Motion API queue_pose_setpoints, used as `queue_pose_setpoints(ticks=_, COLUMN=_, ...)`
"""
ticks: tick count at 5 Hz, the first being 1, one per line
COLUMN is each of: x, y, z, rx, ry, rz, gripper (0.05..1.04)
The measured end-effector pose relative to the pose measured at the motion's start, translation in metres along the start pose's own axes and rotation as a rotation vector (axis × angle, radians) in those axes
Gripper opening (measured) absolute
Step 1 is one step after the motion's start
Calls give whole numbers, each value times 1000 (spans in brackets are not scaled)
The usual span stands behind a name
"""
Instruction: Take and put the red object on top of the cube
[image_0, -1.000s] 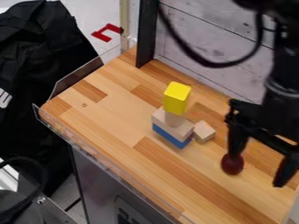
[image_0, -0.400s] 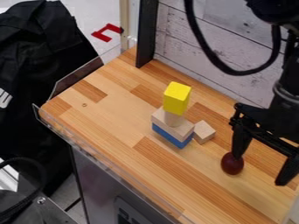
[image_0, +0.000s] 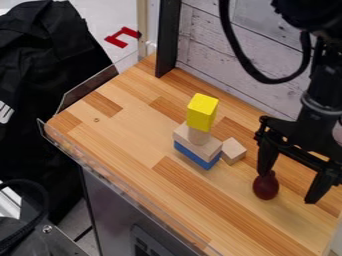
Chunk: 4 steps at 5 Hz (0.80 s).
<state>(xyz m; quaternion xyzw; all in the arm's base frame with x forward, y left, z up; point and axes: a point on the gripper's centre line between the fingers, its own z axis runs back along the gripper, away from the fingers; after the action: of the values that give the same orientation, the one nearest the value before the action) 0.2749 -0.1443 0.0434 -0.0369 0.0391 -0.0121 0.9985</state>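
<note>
The gripper (image_0: 288, 188) hangs over the counter (image_0: 220, 220) with its jaws spread wide, nothing pinched between them. Below the tip of one jaw, the dark red rounded object (image_0: 266, 186) lies on the counter; whether they touch is hard to tell. A small wooden cube (image_0: 233, 151) sits beside a stack: blue block (image_0: 195, 156), pale wooden block (image_0: 209, 148), wooden cylinder (image_0: 198, 136) and, on top, a yellow block (image_0: 202, 112).

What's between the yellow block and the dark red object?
Camera view: the small plain wooden cube lies between the yellow block and the dark red object, then bare countertop.
</note>
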Motion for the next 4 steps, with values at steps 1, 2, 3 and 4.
queue_pose_setpoints(ticks=1, x=2, y=1, z=-5, rx=-9, ry=15, rz=6, gripper=999)
queue_pose_setpoints(ticks=2, x=5, y=3, z=-5, rx=-14, ry=15, rz=13, gripper=999)
queue_pose_setpoints(ticks=3, x=7, y=7, z=-7, rx=-21, ry=25, rz=30, gripper=999)
queue_pose_setpoints(ticks=4, x=9, y=12, z=-7, rx=-28, ry=23, rz=47, gripper=999)
